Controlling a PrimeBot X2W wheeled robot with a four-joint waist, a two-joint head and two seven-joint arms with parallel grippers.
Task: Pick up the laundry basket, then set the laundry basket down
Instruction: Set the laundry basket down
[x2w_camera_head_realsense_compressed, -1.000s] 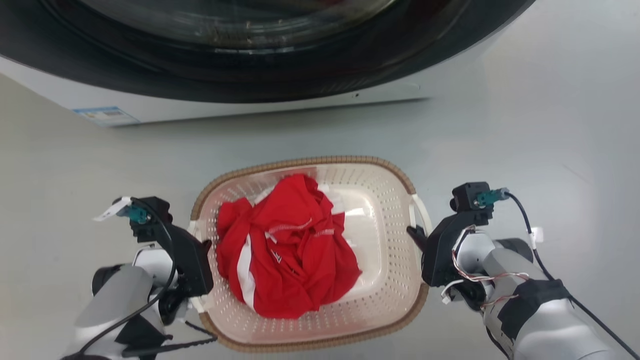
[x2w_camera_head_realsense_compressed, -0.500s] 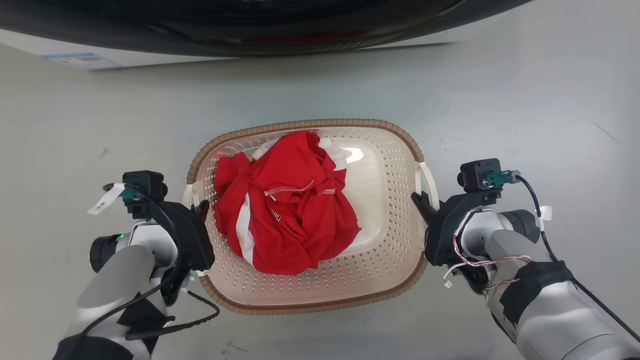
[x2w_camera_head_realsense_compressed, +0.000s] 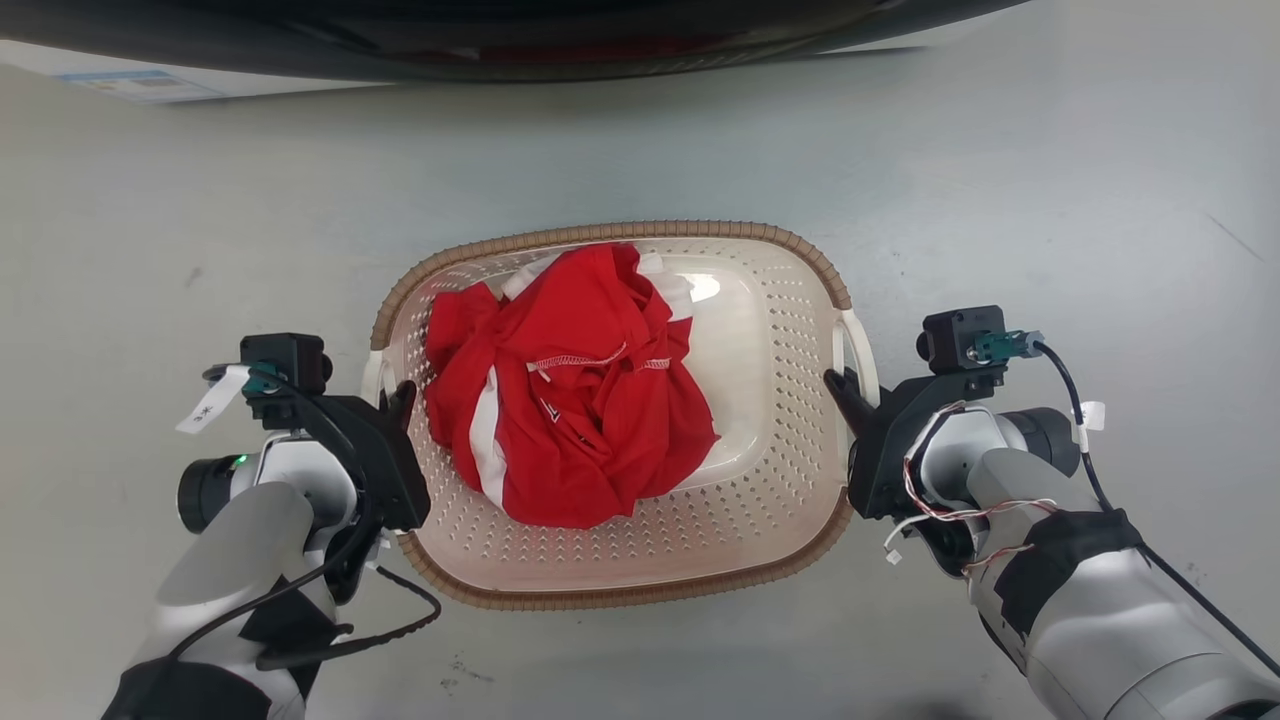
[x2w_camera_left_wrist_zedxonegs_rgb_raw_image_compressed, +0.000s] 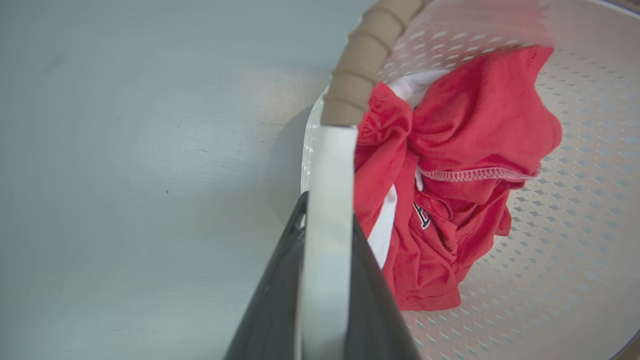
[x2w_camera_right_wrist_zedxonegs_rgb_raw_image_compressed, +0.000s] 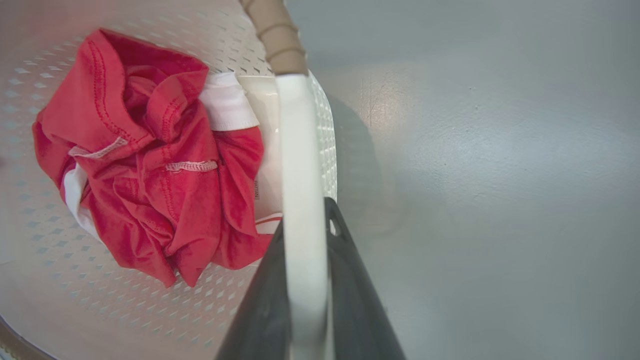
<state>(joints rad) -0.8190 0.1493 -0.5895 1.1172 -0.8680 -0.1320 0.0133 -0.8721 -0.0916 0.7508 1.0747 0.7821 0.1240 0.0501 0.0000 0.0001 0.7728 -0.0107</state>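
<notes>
The laundry basket (x2w_camera_head_realsense_compressed: 780, 480), cream-white and perforated with a brown woven-look rim, sits at the centre of the head view over the grey floor. A crumpled red garment (x2w_camera_head_realsense_compressed: 575, 400) with white trim lies inside it. My left gripper (x2w_camera_head_realsense_compressed: 398, 400) is shut on the basket's white left handle (x2w_camera_left_wrist_zedxonegs_rgb_raw_image_compressed: 327, 200). On the opposite side my right gripper (x2w_camera_head_realsense_compressed: 840, 392) is shut on the white right handle (x2w_camera_right_wrist_zedxonegs_rgb_raw_image_compressed: 300, 200). In both wrist views the dark fingers press against either side of a handle strip. Whether the basket touches the floor I cannot tell.
The washing machine (x2w_camera_head_realsense_compressed: 500, 40) with its dark round door runs along the top edge of the head view, beyond the basket. Smooth grey floor (x2w_camera_head_realsense_compressed: 1050, 200) spreads around the basket on every side. Loose cables hang from both wrists.
The head view has shifted: the washing machine has slid toward the top edge, and the basket with both grippers sits higher in the frame. Both grippers remain shut on the handles.
</notes>
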